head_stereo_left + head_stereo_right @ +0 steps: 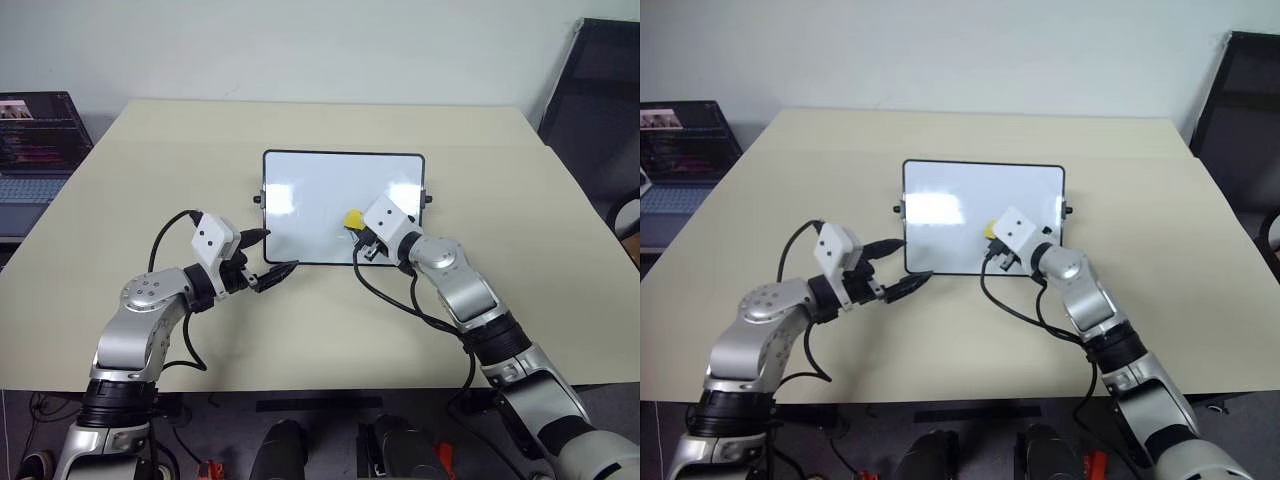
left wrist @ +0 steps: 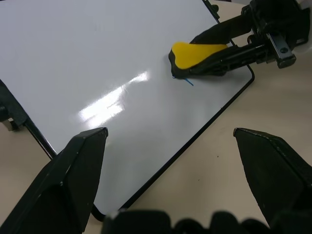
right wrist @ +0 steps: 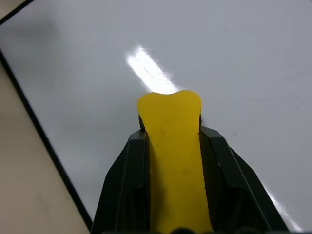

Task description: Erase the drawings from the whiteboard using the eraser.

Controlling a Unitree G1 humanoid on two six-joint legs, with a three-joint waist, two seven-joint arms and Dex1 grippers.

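The whiteboard lies flat in the middle of the table, glossy white with a thin black frame. My right gripper is shut on the yellow eraser, whose dark underside rests on the board near its front right part. In the left wrist view a short blue stroke of the drawings pokes out beside the eraser; the rest is hidden or gone. My left gripper stands open at the board's front left corner, its fingers either side of the frame edge; whether they touch it I cannot tell.
A beige table carries the board. An open laptop sits off the table's left side, and a black chair stands at the back right. Black cables loop from both wrists over the table's front part.
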